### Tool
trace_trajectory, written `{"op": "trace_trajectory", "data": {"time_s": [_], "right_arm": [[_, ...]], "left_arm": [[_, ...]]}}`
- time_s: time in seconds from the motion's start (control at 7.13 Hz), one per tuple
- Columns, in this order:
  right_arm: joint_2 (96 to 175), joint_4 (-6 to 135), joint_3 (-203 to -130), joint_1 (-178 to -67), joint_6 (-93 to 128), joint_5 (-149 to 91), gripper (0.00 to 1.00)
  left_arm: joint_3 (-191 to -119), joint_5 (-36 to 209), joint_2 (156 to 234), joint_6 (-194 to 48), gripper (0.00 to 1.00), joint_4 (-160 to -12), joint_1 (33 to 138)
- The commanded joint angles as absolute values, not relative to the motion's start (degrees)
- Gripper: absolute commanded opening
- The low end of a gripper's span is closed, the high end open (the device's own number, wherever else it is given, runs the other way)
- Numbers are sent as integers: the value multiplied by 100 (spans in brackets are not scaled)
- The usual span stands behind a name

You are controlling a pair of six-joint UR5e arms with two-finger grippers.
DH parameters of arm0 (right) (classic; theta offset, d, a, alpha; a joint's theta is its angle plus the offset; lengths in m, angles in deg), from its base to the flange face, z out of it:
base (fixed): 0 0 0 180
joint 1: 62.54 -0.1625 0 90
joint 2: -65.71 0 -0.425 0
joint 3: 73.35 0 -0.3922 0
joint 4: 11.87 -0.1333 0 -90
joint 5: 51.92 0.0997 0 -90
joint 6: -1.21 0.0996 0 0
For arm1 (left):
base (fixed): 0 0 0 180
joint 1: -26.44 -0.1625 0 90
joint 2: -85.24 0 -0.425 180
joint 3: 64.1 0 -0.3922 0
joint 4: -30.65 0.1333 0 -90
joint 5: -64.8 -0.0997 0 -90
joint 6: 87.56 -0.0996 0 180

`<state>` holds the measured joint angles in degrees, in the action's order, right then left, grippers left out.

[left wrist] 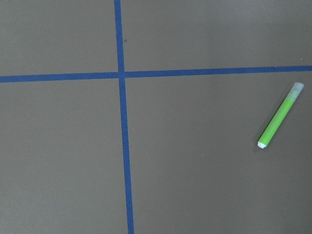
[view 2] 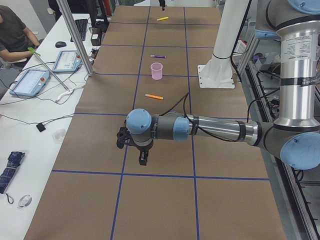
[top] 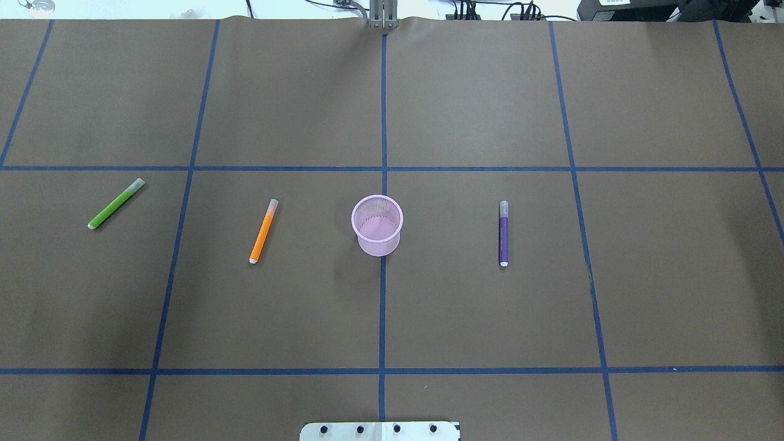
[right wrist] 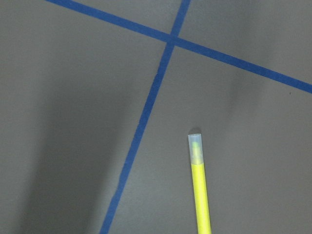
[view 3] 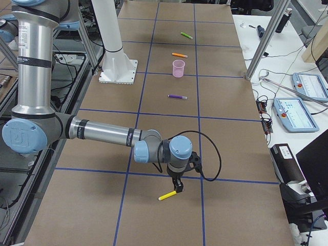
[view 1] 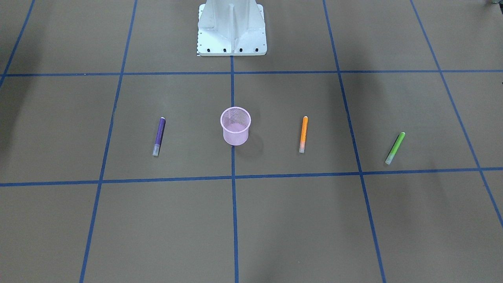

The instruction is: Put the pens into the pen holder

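The pink mesh pen holder stands upright and empty at mid-table. The purple pen, the orange pen and the green pen lie flat on the paper around it. The yellow pen lies far out on my right side. My right gripper hangs right over its end; the pen's capped end shows in the right wrist view. My left gripper hovers near the green pen. I cannot tell whether either gripper is open or shut.
The white robot base stands at the table's robot side. Blue tape lines grid the brown paper. A side bench with teach pendants and cables runs along the far edge, and a person sits there.
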<state>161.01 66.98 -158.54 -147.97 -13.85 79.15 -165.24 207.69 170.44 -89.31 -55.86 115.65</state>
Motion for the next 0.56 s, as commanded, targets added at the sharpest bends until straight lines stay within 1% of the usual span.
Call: {"op": "trace_trajectory", "data": {"time_s": [0.0, 0.42], "right_arm": [[15914, 6434, -15240, -14613, -1382, 7816, 96], [15616, 6354, -14816, -14166, -1373, 7772, 93]], "left_arm": [[-16509, 20771, 17041, -8931, 100, -5619, 11565], [-16491, 20771, 17041, -8931, 100, -5619, 11565]]}}
